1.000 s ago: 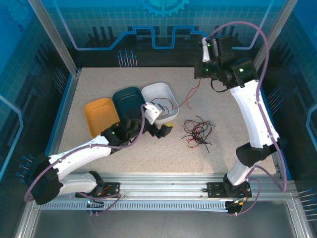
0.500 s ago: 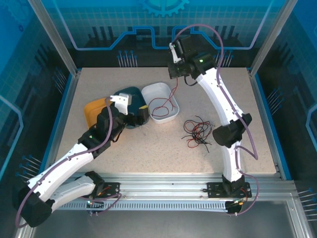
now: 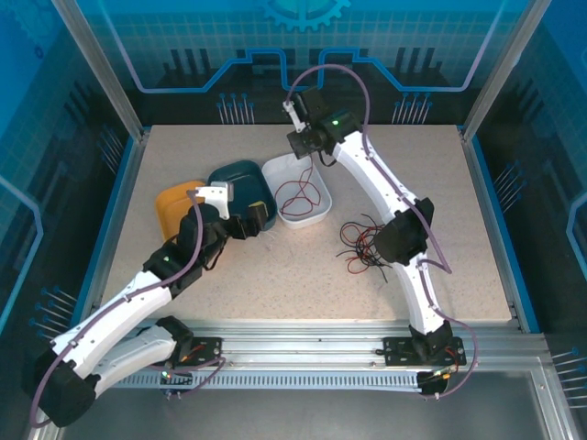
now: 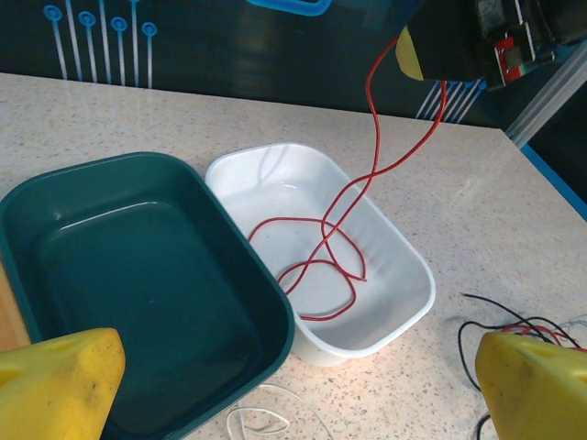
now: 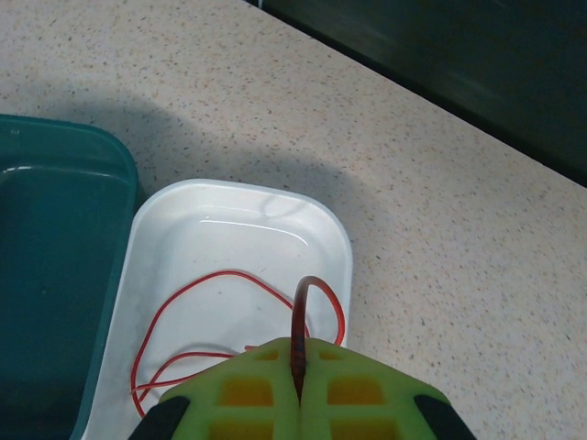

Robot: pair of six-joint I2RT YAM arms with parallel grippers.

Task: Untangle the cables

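Since half a second ago the right gripper [image 5: 299, 371] has swung further left along the top of the overhead frame. It now hangs over the far end of the white bin [image 4: 275, 172]. The left gripper [image 3: 251, 220] has barely shifted in that time; a second ago it reached below the white bin, and it has since drawn back to the left. More of the red cable [image 5: 300, 316] now lies inside the white bin.

At centre left of the overhead frame the orange bin [image 3: 170, 206] sits on the table [image 3: 275, 275], right against the teal bin [image 4: 138, 275] on its right. The left gripper hovers at the near edge of the teal bin, jaws spread wide with nothing between them. In its wrist view the yellow fingertips [image 4: 57, 380] sit at the two bottom corners. A thin white cable [image 4: 266, 420] loops on the table at the bottom of that view, just in front of the teal bin.

The white bin lies right of the teal one, rims touching. The red cable coils on its floor and rises out of it to the right gripper. That gripper's jaws are closed tight on the strand, which shows pinched between the green fingers [image 5: 229, 390] at the bottom of the right wrist view. Right of centre in the overhead frame, a tangle [image 3: 367, 243] of black and red cables lies on the table, apart from the white bin.
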